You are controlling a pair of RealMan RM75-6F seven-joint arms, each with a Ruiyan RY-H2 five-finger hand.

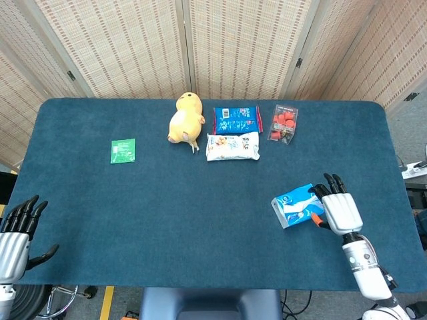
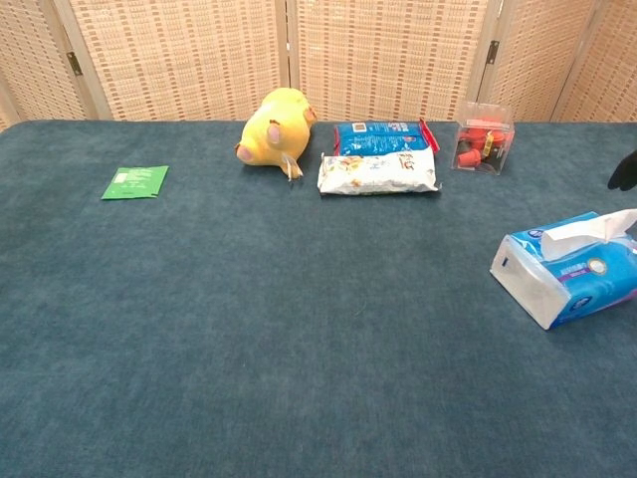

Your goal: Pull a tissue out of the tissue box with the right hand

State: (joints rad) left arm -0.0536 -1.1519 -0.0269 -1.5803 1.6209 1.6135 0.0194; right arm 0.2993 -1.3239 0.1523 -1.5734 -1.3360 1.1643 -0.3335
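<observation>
Woven folding screens stand behind a table [image 1: 133, 200] covered in dark teal cloth, and the tissue box [image 1: 297, 206] serves as the landmark, lying flat toward the table's right front. A white tissue [image 2: 587, 231] sticks up out of its slot, loose and folded, pointing away from the box toward the right edge. Just to the right of the box sits the right hand [image 1: 340, 210], fingers extended and a little apart, holding nothing; its fingertips are beside the box's far right end, and whether they touch the tissue cannot be told. Far to the left of the box, at the table's near edge, the left hand [image 1: 17, 233] lies spread and empty. Beyond the box, toward the screens, are a clear case of red pieces [image 1: 283, 124], two snack packets [image 1: 233, 133] and a yellow plush toy [image 1: 186, 118]. Tissue is very light, soft and tears easily, and the box looks light enough to be dragged along, so the protruding tip is probably best pinched low and drawn out gently.
</observation>
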